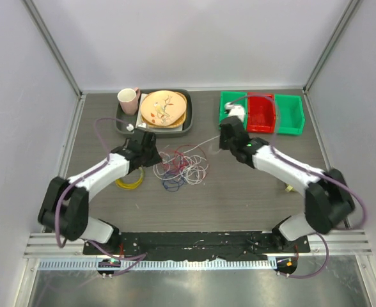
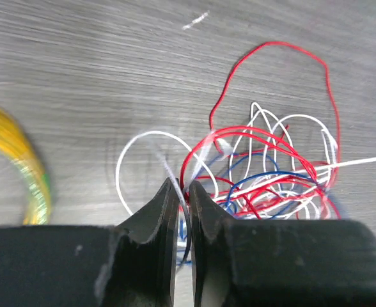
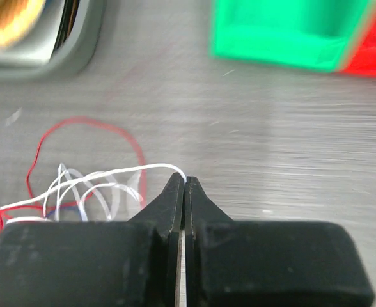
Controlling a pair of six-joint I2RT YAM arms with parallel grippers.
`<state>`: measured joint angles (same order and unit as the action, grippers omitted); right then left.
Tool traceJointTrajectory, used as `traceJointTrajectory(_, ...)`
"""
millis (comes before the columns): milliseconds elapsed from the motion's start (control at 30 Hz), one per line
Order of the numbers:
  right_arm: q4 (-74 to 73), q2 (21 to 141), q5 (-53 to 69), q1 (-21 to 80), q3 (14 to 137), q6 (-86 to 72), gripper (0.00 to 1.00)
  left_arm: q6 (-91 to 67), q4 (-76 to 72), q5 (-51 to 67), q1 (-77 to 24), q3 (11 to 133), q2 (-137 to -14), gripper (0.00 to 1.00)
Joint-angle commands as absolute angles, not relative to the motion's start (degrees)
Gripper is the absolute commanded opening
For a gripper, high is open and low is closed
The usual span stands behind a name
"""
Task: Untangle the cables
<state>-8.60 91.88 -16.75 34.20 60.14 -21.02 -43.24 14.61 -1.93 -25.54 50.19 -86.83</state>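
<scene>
Black base plate (image 1: 194,242), nearest, carries both arms at the near edge of the table (image 1: 239,198). Left to right:

- **Yellow wire ring** (image 1: 130,181): lies flat, partly under the left forearm.
- **Left gripper** (image 2: 181,188): jaws narrowed to a slit, with a white and a red strand caught between them.
- **Cables** (image 1: 183,165): a loose red, white and dark blue tangle at mid-table, between the two grippers.
- **Right gripper** (image 3: 184,182): jaws pressed together on a white strand that runs taut from the tangle.
- **Bins** (image 1: 290,115): green and red, at the table's far side beyond the right gripper.
</scene>
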Motion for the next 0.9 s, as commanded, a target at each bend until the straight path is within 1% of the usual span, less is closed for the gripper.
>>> traceJointTrajectory(0, -14.6, 74.9, -40.8, 29.7, 56.1, -23.9, 0.01, -45.3, 23.9, -13.2, -24.6, 47.8, -73.8, 0.15)
traceJointTrajectory(33, -15.3, 72.0, -43.2, 28.3, 53.9, -24.3, 0.01, -46.1, 25.1, -15.7, -24.1, 47.4, -71.9, 0.14)
traceJointTrajectory(67, -16.1, 67.2, -43.6, 24.0, 52.9, -25.3, 0.01, -46.6, 27.4, -17.1, -24.0, 46.9, -69.7, 0.14)
traceJointTrajectory(200, -19.8, 55.3, -41.7, 13.8, 49.4, -26.5, 0.01, -48.2, 34.4, -25.0, -23.1, 46.9, -60.7, 0.15)
traceJointTrajectory(267, -20.0, 50.1, -41.1, 11.6, 48.2, -26.5, 0.01, -48.3, 36.9, -27.6, -22.9, 47.4, -58.8, 0.16)
traceJointTrajectory(333, -20.2, 48.1, -41.1, 11.3, 48.2, -26.3, 0.01, -48.5, 37.8, -28.6, -22.9, 47.6, -56.6, 0.13)
traceJointTrajectory(400, -20.9, 47.2, -41.0, 11.1, 48.7, -25.8, 0.01, -49.7, 39.4, -30.3, -22.9, 47.7, -55.7, 0.0)
traceJointTrajectory(433, -21.0, 47.1, -40.5, 11.0, 49.3, -25.4, 0.01, -49.6, 39.5, -30.4, -22.9, 47.7, -55.4, 0.0)
traceJointTrajectory(533, -22.0, 47.2, -44.8, 10.7, 51.0, -24.8, 0.01, -49.8, 42.0, -33.0, -22.8, 48.6, -55.5, 0.0)
traceJointTrajectory(567, -22.9, 47.4, -46.9, 10.5, 51.6, -24.8, 0.01, -50.6, 44.0, -35.6, -22.5, 49.5, -55.5, 0.0)
traceJointTrajectory(667, -24.0, 47.9, -46.5, 9.2, 54.9, -24.0, 0.01, -51.0, 45.1, -36.2, -22.2, 50.4, -55.5, 0.0)
traceJointTrajectory(700, -23.8, 48.1, -43.3, 9.1, 57.7, -23.2, 0.01, -49.4, 44.0, -33.0, -22.1, 50.2, -55.4, 0.02)
traceJointTrajectory(767, -20.9, 48.6, -34.0, 9.1, 60.4, -19.4, 0.01, -44.9, 36.2, -25.4, -22.1, 48.5, -55.4, 0.13)
traceJointTrajectory(800, -19.9, 48.8, -21.7, 9.1, 61.6, -18.0, 0.01, -40.7, 33.2, -15.3, -22.1, 47.9, -55.5, 0.33)
traceJointTrajectory(867, -17.9, 50.1, -10.8, 9.1, 65.7, -16.1, 0.01, -36.3, 23.6, -4.0, -22.2, 46.6, -56.7, 0.6)
